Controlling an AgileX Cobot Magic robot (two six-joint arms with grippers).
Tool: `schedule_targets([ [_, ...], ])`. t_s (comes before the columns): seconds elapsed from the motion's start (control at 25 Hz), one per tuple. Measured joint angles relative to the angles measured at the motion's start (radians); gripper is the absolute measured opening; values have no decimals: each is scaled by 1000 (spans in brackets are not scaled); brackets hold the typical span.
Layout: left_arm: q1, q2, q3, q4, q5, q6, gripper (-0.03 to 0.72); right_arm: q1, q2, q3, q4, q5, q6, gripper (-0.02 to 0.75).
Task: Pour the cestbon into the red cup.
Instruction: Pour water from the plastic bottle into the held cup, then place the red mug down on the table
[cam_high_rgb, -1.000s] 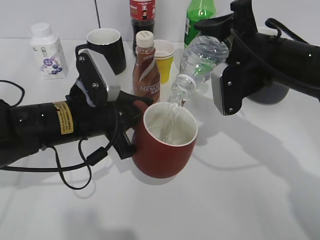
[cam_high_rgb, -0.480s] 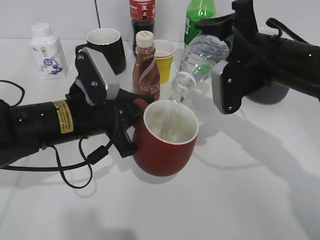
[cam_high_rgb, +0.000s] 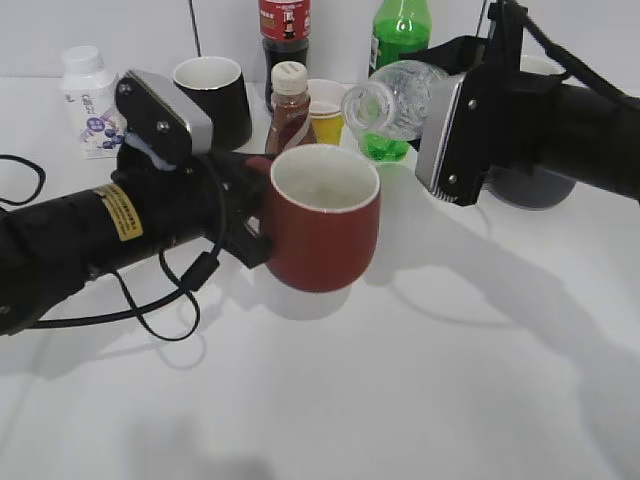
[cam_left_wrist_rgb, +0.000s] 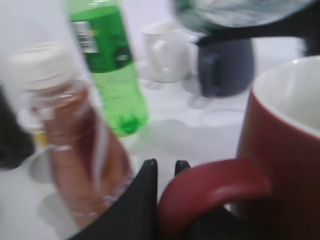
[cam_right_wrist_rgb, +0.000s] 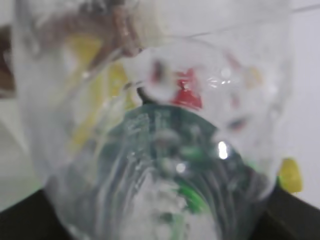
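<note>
Exterior view: left gripper (cam_high_rgb: 252, 215) clamps the handle of the red cup (cam_high_rgb: 322, 232), holding it upright and lifted, left of centre. Right gripper (cam_high_rgb: 452, 100) grips the cestbon (cam_high_rgb: 395, 98) on its side, just up and right of the cup; its open mouth faces left, beside the rim and not over it, and no stream shows. Judged: pour paused or finished.

Left wrist view: fingers (cam_left_wrist_rgb: 145, 185) narrow around the handle; Nescafe bottle (cam_left_wrist_rgb: 75, 145) and green soda bottle (cam_left_wrist_rgb: 107, 65) stand beyond.

Right wrist view: the bottle fills the frame, blurred; jaw edges show at the bottom corners.
</note>
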Motion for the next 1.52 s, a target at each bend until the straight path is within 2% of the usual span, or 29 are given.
schedule_targets([
  [0.2,0,1,0,-54,-35,1,67,0,9,-3,-50,-57,257,461],
  [0.32,0,1,3,-96,-41,1,67,0,37,-31,-59,-97,495,461],
  [0.44,0,-18,30,-190,-41,1,67,0,73,-71,-35,-108,717,461],
  [0.52,11,-42,55,-241,-45,16,67,0,94,-83,21,-110,789,461],
  [0.76,86,-77,109,-384,-66,102,67,0,154,-86,223,-165,853,461],
  [1.04,227,-38,111,-419,-97,108,67,0,234,-104,263,-185,952,461],
  [1.16,272,26,111,-432,-138,108,67,0,271,-108,313,-189,966,461],
  [1.32,283,134,103,-450,-237,109,67,0,322,-110,391,-213,968,461],
  [1.52,283,264,37,-455,-278,105,64,0,351,-110,399,-229,970,461],
])
